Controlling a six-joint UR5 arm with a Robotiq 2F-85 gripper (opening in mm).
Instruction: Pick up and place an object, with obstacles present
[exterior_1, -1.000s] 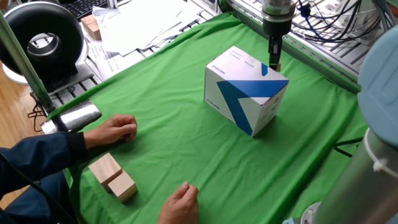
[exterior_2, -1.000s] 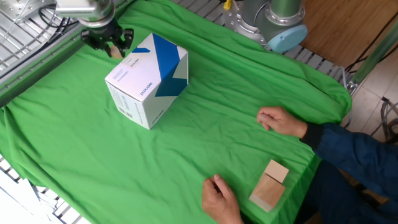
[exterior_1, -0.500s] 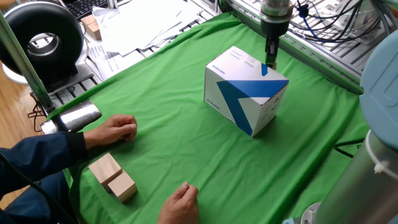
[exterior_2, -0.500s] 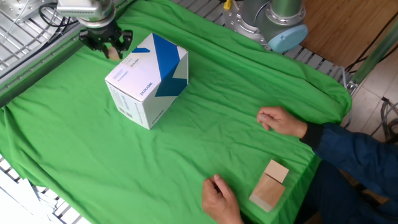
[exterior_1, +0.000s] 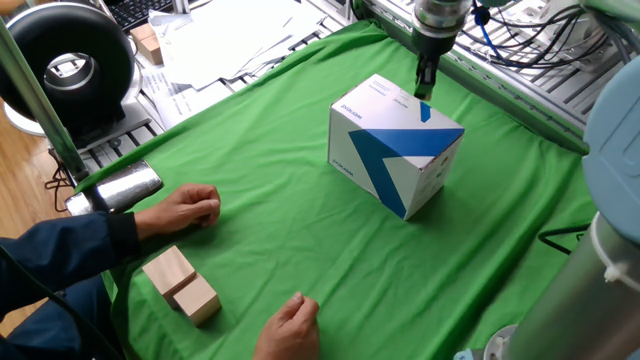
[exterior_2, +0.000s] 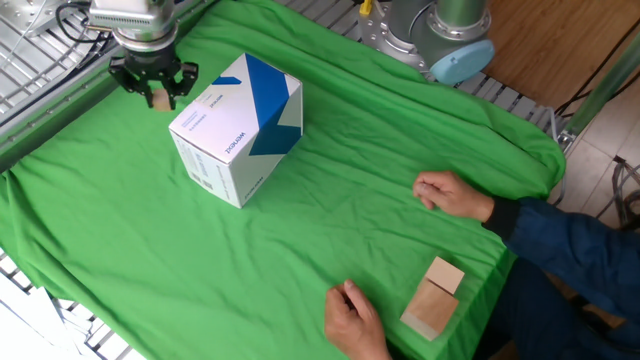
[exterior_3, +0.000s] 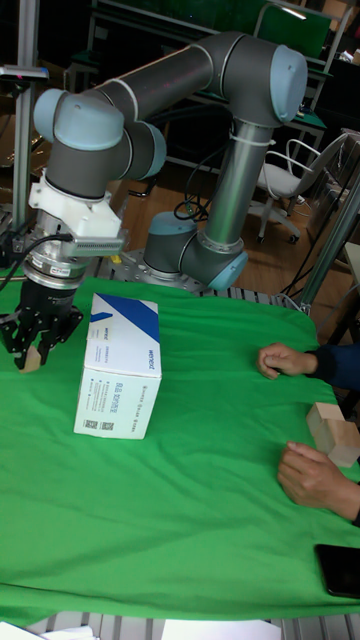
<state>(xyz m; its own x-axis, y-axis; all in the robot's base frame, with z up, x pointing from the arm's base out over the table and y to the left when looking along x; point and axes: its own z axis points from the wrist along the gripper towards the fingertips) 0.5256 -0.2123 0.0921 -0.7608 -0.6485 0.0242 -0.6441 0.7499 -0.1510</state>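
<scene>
The object, a tiny pale-wood cube (exterior_2: 157, 100), sits between the fingers of my gripper (exterior_2: 154, 96), which is shut on it. The cube (exterior_3: 32, 358) hangs low over the green cloth, just left of the obstacle in the tall fixed view. That obstacle is a large white box with blue shapes (exterior_2: 236, 126) (exterior_1: 396, 146) (exterior_3: 118, 366), standing upright on the cloth. In one fixed view the gripper (exterior_1: 424, 88) is behind the box's far top corner, and I cannot make out the cube there.
Two larger pale wooden blocks (exterior_1: 182, 283) (exterior_2: 434, 295) lie near the person's side. The person's hands (exterior_1: 186, 208) (exterior_1: 291, 326) rest on the green cloth (exterior_1: 250, 170). A metal frame with cables (exterior_1: 520, 50) runs behind the gripper. Papers and a black round device (exterior_1: 70, 70) lie off the cloth.
The gripper has moved along the far side of the box toward the cloth's edge, carrying the cube away from the box corner. The box, blocks and hands have stayed put.
</scene>
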